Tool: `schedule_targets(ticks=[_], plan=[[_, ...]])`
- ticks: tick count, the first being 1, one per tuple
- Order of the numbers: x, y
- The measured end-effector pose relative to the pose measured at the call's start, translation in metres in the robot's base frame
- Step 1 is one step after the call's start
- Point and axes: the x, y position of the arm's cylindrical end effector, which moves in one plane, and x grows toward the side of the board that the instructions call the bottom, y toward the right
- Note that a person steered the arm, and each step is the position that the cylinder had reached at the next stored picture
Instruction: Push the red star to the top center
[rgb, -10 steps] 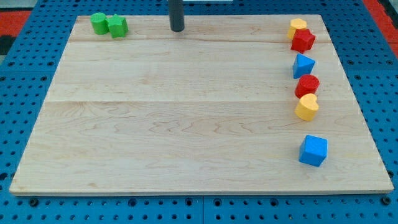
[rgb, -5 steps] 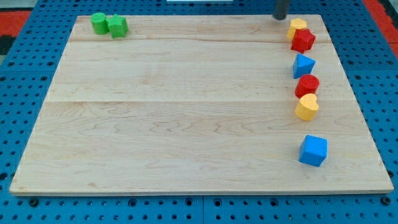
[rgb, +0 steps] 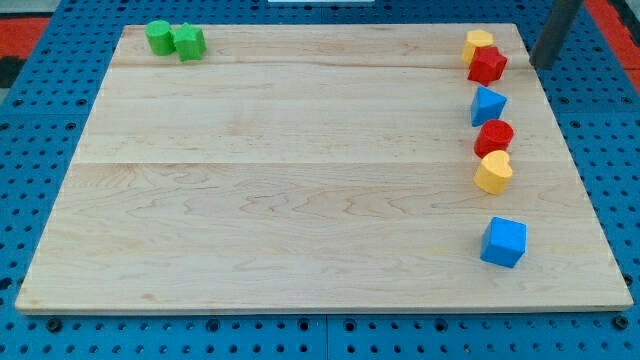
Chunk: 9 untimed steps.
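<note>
The red star (rgb: 487, 65) lies near the board's top right corner, touching a yellow block (rgb: 478, 43) just above it. My tip (rgb: 544, 64) is at the view's right of the red star, a short gap away, near the board's right edge. The dark rod rises from there to the view's top.
Below the red star, in a column down the right side: a blue block (rgb: 487, 105), a red round block (rgb: 494, 137), a yellow heart (rgb: 493, 173) and a blue cube (rgb: 503, 242). Two green blocks (rgb: 175, 40) sit at the top left. The wooden board (rgb: 300, 180) lies on a blue pegboard.
My tip has moved from the top centre along the top edge to the right, and now stands right of the red star. No block has moved.
</note>
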Motion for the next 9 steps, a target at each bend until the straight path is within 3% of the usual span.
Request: schedule_targets(ticks=[4, 6, 8, 9], plan=[[0.001, -0.162], [0.034, -0.164], [0.022, -0.236], [-0.001, -0.245]])
